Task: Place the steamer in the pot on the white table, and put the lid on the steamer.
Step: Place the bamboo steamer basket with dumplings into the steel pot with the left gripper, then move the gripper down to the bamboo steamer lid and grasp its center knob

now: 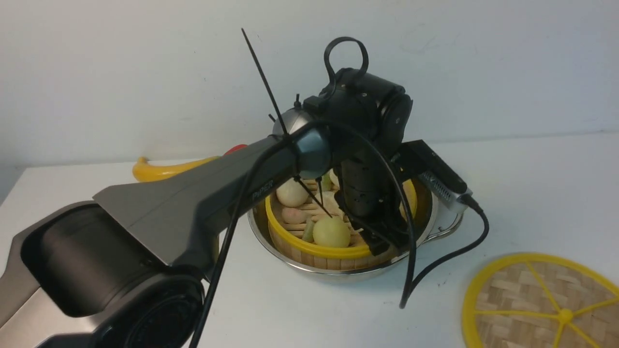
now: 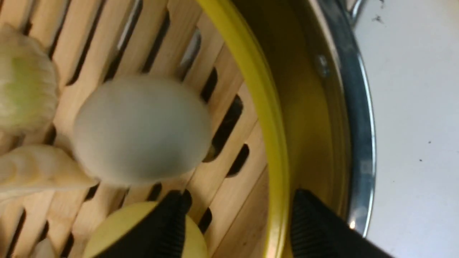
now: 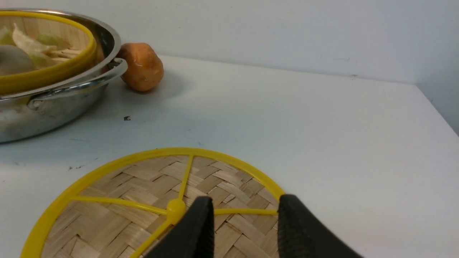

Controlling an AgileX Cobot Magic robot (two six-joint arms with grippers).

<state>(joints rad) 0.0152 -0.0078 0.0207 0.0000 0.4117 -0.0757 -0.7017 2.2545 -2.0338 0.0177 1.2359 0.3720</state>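
Here the left gripper (image 2: 238, 195) stands released, its fingers (image 2: 172, 225) parted and grasping nothing. One finger hangs inside the steamer (image 2: 267, 118). The other sits in the narrow gap between the yellow rim and the wall of the pot (image 2: 358, 150), just beside the rim. In the front view this straddle falls at about four o'clock on the steamer.

The right gripper (image 3: 244, 229) is likewise parted and empty, poised over the lid (image 3: 125, 200). The knob (image 3: 175, 208) lies just beside one finger, not between the two. The lid rests flat on the table (image 1: 532, 193), at about four o'clock from the pot and apart from it.

The step in hand appears to be letting go and withdrawing. It is best done by lifting straight up, since any sideways drift would likely catch the rim and shift the steamer, or nudge the food. The right jaws would then need centring on the knob before closing.

The steamer sits inside the pot, apparently level, with its rim above the steel edge. It has a yellow hoop, a bamboo wall and a pale slatted floor with dark slots. It carries a pale bun (image 2: 140, 129), a pleated dumpling (image 2: 36, 172) and other pieces.
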